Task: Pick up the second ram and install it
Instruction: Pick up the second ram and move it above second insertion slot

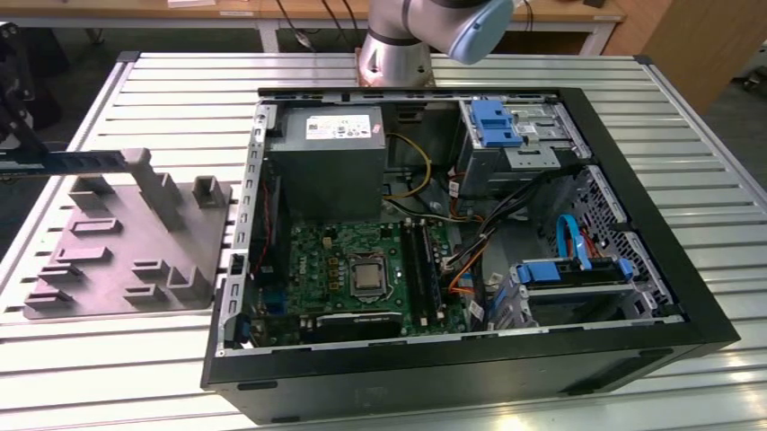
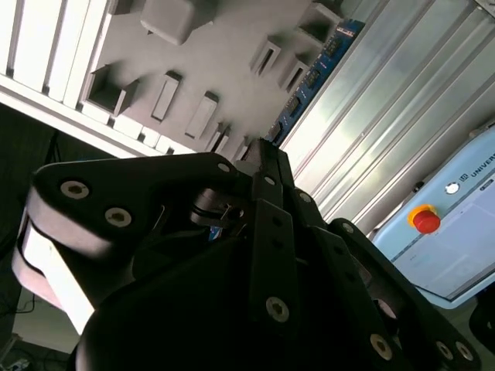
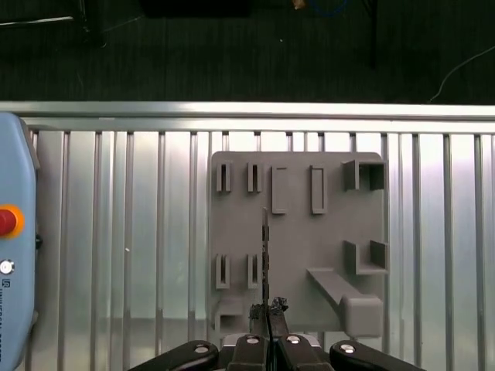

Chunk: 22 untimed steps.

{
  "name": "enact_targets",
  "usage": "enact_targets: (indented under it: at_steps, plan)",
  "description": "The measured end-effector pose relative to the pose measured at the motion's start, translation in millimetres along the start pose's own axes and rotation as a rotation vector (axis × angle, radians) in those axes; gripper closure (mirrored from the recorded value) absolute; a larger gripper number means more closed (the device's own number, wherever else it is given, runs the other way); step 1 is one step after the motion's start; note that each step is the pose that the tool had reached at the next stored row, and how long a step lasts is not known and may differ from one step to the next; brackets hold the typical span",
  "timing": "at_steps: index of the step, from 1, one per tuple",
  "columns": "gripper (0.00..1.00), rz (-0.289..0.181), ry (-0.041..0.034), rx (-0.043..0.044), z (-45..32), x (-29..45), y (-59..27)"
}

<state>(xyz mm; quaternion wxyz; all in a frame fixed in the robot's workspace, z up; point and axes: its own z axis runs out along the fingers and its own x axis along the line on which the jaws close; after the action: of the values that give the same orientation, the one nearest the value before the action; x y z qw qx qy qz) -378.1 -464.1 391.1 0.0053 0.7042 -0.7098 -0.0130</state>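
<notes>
— Where do we have the second RAM stick (image 2: 313, 76)?
— Edge-on in our hand (image 3: 267, 309), the fingers closed down to the board's thickness. It hangs over the gray holder tray (image 3: 294, 247), which lies at nine o'clock from the computer case (image 1: 480, 359) on the desk (image 1: 671, 99).
— What worries us?
— We think the grip on that thin edge is slim. The stick could tilt or slip, then meet the motherboard (image 1: 323, 256) slots crooked.

The table (image 1: 671, 117) under the black computer case (image 1: 480, 368) is seen as silver, with parallel ribs. Inside the case a green motherboard (image 1: 348, 260) and blue drive latches (image 1: 494, 124) are seen. Beside the case the fixture plate (image 1: 120, 242) is plain grey. The ram (image 2: 313, 73) is blue and the gripper (image 3: 267, 308) is black.
</notes>
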Motion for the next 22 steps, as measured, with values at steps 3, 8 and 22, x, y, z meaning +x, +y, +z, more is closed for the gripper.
enact_targets:
  at_steps: [3,8,22]
  plan:
    - [0.88,0.0,0.0,-0.0001,-0.2,-0.1,-8.2]
    - [0.88,0.0,-0.0001,-0.0001,-0.5,-0.2,-21.6]
    - [0.88,0.0,-0.0001,-0.0006,-1.6,-0.5,-62.7]
